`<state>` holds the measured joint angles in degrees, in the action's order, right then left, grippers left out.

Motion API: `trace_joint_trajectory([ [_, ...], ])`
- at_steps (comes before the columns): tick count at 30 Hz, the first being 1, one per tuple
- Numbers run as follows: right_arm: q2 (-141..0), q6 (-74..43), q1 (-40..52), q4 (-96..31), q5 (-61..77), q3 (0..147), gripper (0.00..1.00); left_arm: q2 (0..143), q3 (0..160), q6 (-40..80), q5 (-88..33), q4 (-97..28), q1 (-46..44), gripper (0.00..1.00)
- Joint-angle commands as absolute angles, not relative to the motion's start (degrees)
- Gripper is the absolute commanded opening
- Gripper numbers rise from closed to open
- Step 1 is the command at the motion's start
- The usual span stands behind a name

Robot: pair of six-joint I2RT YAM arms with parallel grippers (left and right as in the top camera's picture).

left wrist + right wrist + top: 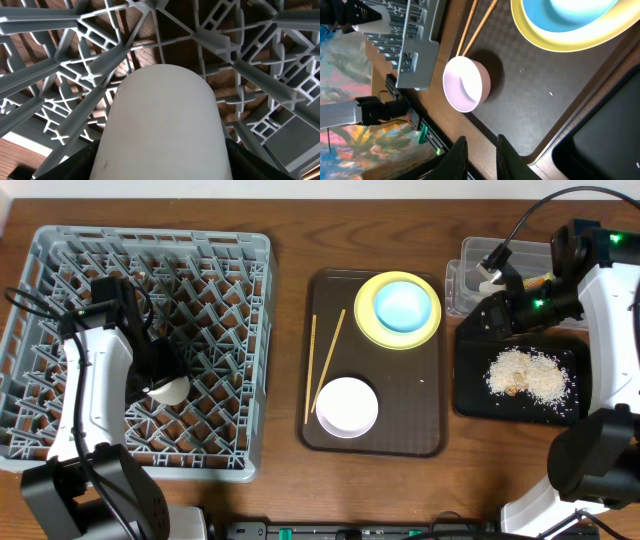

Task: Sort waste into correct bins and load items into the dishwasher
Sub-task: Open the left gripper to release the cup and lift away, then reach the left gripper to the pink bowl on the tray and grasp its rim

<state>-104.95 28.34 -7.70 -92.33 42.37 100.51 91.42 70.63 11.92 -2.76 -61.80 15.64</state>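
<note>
My left gripper [163, 383] is shut on the small white cup [170, 390], low over the grey dish rack [60, 250]. In the left wrist view the cup [162, 120] fills the middle, with a black finger [75, 162] on each side and the rack lattice [240, 55] behind. The light blue bowl [405, 305] sits on the yellow plate [365, 328]. The pink bowl [347, 406] and two chopsticks [312, 370] lie beside them. My right gripper [482, 150] is partly open and empty, hanging near the black tray [465, 385] of rice crumbs [527, 375].
Plate, bowls and chopsticks rest on a dark brown serving tray [420, 425]. A clear tub [470, 255] stands behind the black tray at the far right. The right wrist view shows the pink bowl [465, 85], chopsticks [470, 25] and rack corner [415, 40].
</note>
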Motion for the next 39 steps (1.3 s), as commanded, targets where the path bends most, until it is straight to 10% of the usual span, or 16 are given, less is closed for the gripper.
trace_joint_trajectory([
  [1, -105.3, 28.3, -7.9, -92.5, 42.9, 100.8, 0.18, 91.6, 70.5, 11.4, -1.9, -62.4, 15.6, 0.63],
  [9, -105.3, 28.3, -7.9, -93.0, 42.9, 100.8, 0.18, 91.6, 70.5, 11.4, -1.9, -62.9, 15.6, 0.85],
  [23, -105.3, 28.3, -7.9, -93.3, 42.5, 100.8, 0.18, 80.3, 72.2, 11.4, -3.6, -60.5, 14.0, 0.89],
  [34, -105.3, 5.0, -7.9, -90.7, 13.9, 100.8, 0.20, 75.3, 72.2, 4.1, -9.6, -54.9, -10.2, 0.89],
  [37, -105.3, 0.7, -7.9, -91.1, 7.9, 100.8, 0.31, 77.6, 72.2, 4.1, -9.6, -54.0, -18.7, 0.89],
  [39, -105.3, 0.2, -7.9, -91.1, 7.7, 100.8, 0.74, 79.8, 72.2, 4.1, -9.6, -53.2, -24.7, 0.89],
])
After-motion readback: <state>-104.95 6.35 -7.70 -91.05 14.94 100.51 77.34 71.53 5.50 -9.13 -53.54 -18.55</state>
